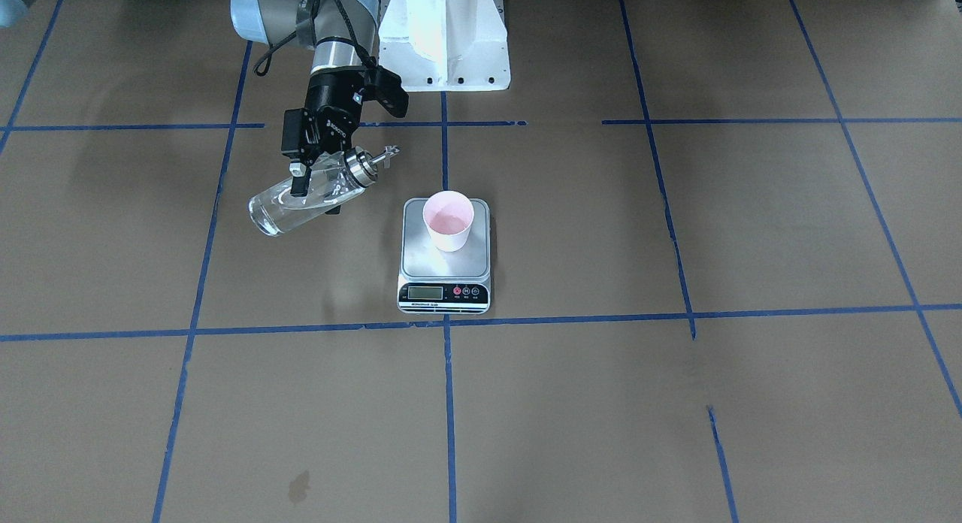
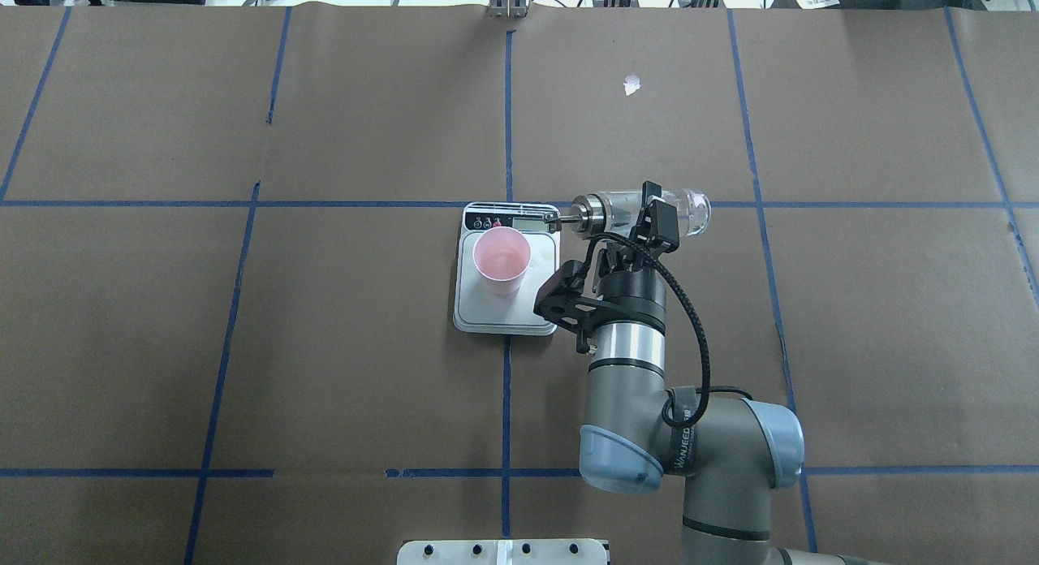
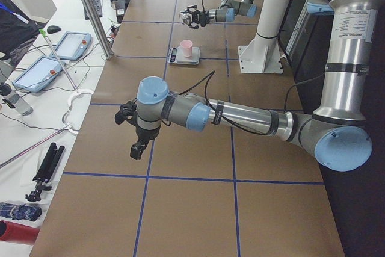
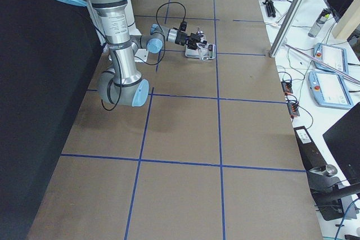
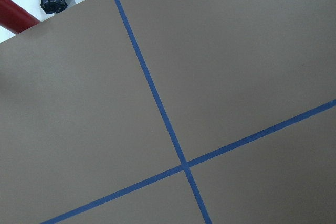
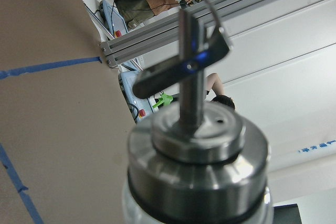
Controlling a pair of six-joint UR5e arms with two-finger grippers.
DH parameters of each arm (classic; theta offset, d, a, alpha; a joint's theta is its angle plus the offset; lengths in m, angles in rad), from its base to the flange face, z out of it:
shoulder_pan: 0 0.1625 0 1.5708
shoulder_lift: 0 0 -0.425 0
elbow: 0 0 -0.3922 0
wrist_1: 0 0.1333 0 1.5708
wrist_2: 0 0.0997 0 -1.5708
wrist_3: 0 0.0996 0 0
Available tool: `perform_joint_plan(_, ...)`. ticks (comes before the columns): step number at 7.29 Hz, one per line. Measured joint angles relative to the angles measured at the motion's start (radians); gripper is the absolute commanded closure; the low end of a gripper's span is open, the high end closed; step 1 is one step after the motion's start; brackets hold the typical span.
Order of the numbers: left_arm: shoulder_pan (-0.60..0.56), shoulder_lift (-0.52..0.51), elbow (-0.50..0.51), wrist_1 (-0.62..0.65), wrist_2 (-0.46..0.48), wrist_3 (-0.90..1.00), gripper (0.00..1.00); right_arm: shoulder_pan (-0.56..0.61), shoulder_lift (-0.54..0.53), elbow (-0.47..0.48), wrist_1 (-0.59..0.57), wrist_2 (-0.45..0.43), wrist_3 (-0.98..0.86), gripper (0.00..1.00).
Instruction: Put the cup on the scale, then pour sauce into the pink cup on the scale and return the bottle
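The right gripper [image 1: 312, 191] sits left of center in the front-facing view. Its two fingers are clamped on the glass body of the bottle [image 1: 270, 211], one on each side. There's exactly one bottle and it's held clear of the table, tipped almost onto its side. In that view the base hangs lower left and the silver spout cap [image 1: 362, 167] points up and right toward the scale. From overhead, the spout tip lines up with the upper right corner of the scale [image 2: 487, 313], right by the display and not over the cup. The right wrist camera is basically filled with that cap [image 6: 197, 145] and its thin spout sticking up. The sauce is too clear to make out through the glass.

Just right of the bottle in the front view is the one scale [image 1: 421, 267], flat on the brown table [image 1: 676, 403]. It has one LCD and three little round buttons on its front strip. One pink cup [image 1: 449, 221] stands upright on the steel platform, toward the edge away from the display.

The left gripper [image 3: 137, 148] hangs high over the table in the left side view, well apart from all that. Whether its fingers are apart or together can't be told. Its wrist camera shows two blue tape lines [image 5: 157, 106] crossing and a few things at the table's edge.
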Motion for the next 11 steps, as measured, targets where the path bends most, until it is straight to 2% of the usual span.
perform_joint_plan(3,0.000,0.012,0.001,0.000,-0.004,0.000,0.00,0.023,0.079,-0.099,-0.062,-0.028,-0.003,1.00)
perform_joint_plan(7,0.000,0.022,0.003,0.001,-0.005,0.001,0.00,0.017,0.104,-0.136,-0.146,-0.136,-0.009,1.00)
perform_joint_plan(11,0.000,0.022,0.011,0.001,-0.017,0.000,0.00,0.015,0.103,-0.168,-0.155,-0.241,-0.087,1.00)
